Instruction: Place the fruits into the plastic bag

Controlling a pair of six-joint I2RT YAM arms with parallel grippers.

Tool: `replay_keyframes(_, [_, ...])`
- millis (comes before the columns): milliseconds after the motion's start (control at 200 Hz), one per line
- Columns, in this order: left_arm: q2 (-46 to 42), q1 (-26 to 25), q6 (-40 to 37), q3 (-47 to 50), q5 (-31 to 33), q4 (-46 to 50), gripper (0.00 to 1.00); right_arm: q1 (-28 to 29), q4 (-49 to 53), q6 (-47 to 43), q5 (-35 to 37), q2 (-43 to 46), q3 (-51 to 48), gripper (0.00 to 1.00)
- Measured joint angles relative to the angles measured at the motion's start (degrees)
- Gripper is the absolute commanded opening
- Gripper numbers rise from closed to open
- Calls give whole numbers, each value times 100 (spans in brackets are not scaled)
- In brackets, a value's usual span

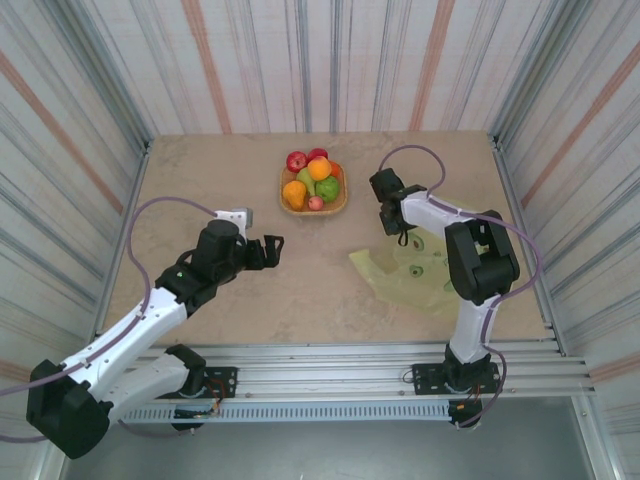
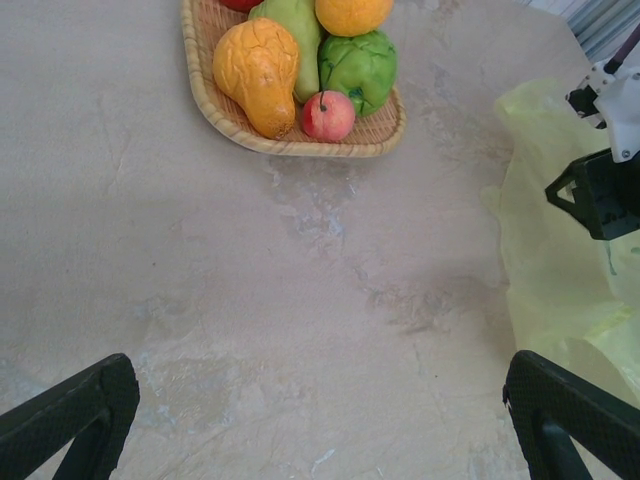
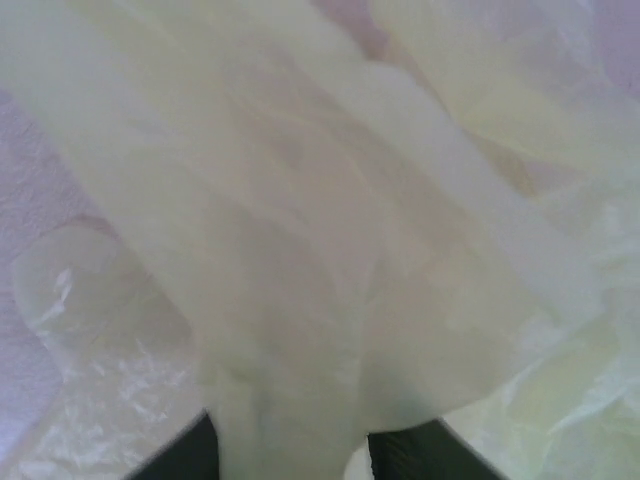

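Several fruits (image 1: 312, 179) lie heaped in a woven tray (image 1: 341, 203) at the table's back middle: red apples, oranges, green ones and a small pinkish one (image 2: 327, 115). The yellow-green plastic bag (image 1: 405, 277) lies crumpled on the right. My right gripper (image 1: 400, 232) stands at the bag's upper edge. In the right wrist view a strip of the plastic bag (image 3: 300, 300) runs between the dark fingers (image 3: 185, 452), which are closing on it. My left gripper (image 1: 272, 250) hovers left of centre, wide open and empty, with bare table between its fingers (image 2: 75, 420).
The tray's rim (image 2: 300, 148) lies ahead of my left gripper (image 2: 320, 435), and the bag's edge (image 2: 550, 270) is to its right. Striped walls close in the table (image 1: 200, 200) on three sides. The right arm's elbow (image 1: 480, 260) rises over the bag.
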State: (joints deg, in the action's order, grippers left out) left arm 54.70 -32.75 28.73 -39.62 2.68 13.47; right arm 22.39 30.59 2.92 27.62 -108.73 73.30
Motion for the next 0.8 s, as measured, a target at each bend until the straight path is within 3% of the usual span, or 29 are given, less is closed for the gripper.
replay_keyframes(120, [4, 0, -15, 0, 24, 2, 99, -57, -122, -341, -157, 166, -70, 0])
replay_keyframes(286, [4, 0, -114, 0, 138, 2, 99, -57, -208, -892, -743, 885, -304, 0])
replay_keyframes(471, [9, 0, -367, -2, 136, -31, 99, -57, -140, -1447, -2245, 1749, -334, 0])
replay_keyframes(636, [380, -48, -837, -166, -380, -319, 98, -15, 118, -1683, -3589, 2046, -286, 0])
replay_keyframes(802, [1255, -573, -1561, -612, -723, -726, 99, 26, 229, -1716, -4489, 2203, -286, 0])
